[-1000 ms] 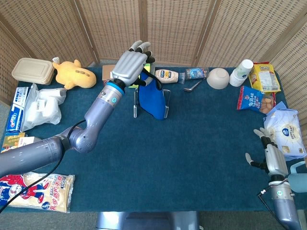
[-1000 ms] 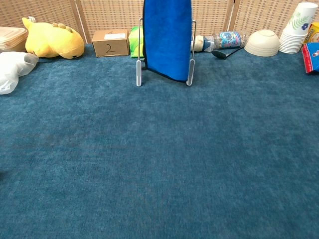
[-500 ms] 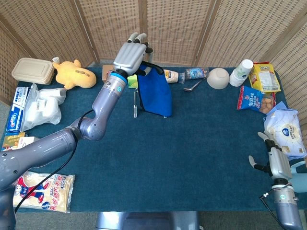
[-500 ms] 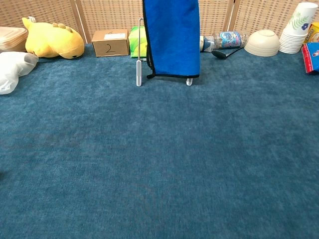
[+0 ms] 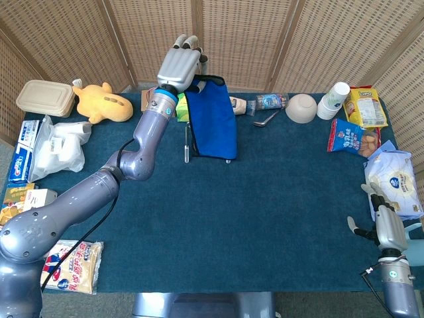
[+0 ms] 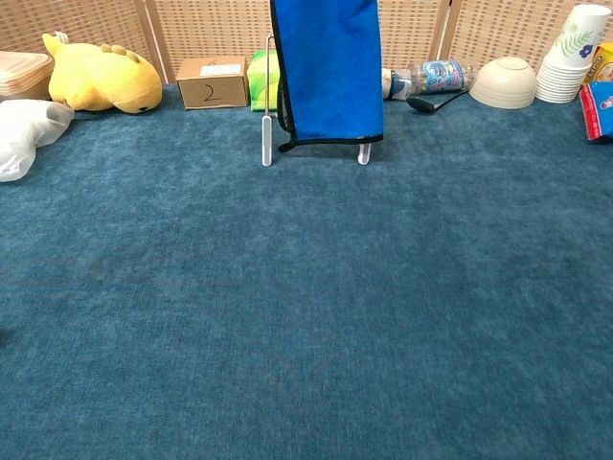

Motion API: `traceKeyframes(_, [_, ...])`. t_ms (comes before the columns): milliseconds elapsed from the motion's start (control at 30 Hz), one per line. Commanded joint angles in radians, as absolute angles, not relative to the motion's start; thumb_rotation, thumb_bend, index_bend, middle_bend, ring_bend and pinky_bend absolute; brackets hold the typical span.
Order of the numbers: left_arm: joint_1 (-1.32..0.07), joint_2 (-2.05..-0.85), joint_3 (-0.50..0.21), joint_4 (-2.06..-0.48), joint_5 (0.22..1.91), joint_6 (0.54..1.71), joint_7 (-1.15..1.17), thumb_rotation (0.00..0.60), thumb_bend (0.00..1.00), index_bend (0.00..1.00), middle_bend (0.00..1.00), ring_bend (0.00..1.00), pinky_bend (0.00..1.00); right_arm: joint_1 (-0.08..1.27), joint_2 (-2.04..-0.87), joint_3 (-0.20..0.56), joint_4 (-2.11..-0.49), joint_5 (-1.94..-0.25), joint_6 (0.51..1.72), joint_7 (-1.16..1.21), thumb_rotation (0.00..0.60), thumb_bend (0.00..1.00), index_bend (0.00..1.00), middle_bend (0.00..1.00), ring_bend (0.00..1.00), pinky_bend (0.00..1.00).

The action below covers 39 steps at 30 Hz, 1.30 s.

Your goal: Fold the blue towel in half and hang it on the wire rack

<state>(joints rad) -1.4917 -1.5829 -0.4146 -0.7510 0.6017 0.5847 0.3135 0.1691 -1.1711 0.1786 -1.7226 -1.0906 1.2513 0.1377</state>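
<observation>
The blue towel (image 5: 212,122) hangs down flat with its dark-edged hem near the table. My left hand (image 5: 179,65) is raised at the back of the table and grips the towel's top edge. In the chest view the towel (image 6: 328,67) covers most of the wire rack (image 6: 267,105); only the rack's left post and its right foot show. Whether the towel rests on the rack's top bar is hidden. My right hand (image 5: 385,226) hovers at the front right corner, fingers apart, holding nothing. Neither hand shows in the chest view.
A yellow plush (image 5: 101,103), a cardboard box (image 6: 211,81) and a green pack (image 6: 261,79) sit left of the rack. A bottle (image 6: 436,75), spoon (image 5: 265,120), bowl (image 5: 301,108) and stacked cups (image 5: 333,100) lie to its right. Snack bags (image 5: 350,137) line the right edge.
My left hand has moved back with the towel; its pointed lower end now hangs as a straight hem. The right hand has slid toward the front edge.
</observation>
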Motion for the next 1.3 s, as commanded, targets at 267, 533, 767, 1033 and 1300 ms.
traceKeyframes(267, [-1.534,-1.702,-0.396,-0.528,0.641,0.507,0.313,0.600,0.54,0.77,0.36,0.11,0.00,0.169,-1.172,0.187,-1.728,-1.077,1.250,0.121,0.600,0.34,0.11,0.03,0.00,0.00])
traceKeyframes(533, [-1.551,-1.808,-0.367,-0.342,0.702,0.440,0.329,0.600,0.54,0.76,0.35,0.10,0.00,0.166,-1.169,0.190,-1.741,-1.068,1.254,0.102,0.600,0.34,0.11,0.02,0.00,0.00])
traceKeyframes(767, [-1.567,-1.877,-0.361,-0.216,0.759,0.387,0.339,0.600,0.45,0.50,0.20,0.02,0.00,0.168,-1.167,0.195,-1.751,-1.058,1.254,0.082,0.600,0.34,0.11,0.02,0.00,0.00])
traceKeyframes(1033, [-1.596,-1.932,-0.384,-0.138,0.791,0.382,0.377,0.600,0.14,0.14,0.01,0.00,0.00,0.173,-1.166,0.203,-1.772,-1.060,1.261,0.063,0.600,0.34,0.11,0.03,0.00,0.00])
traceKeyframes(1300, [-1.609,-1.944,-0.441,-0.150,0.789,0.415,0.358,0.600,0.09,0.08,0.00,0.00,0.00,0.158,-1.156,0.202,-1.785,-1.057,1.281,0.059,0.600,0.34,0.11,0.02,0.00,0.00])
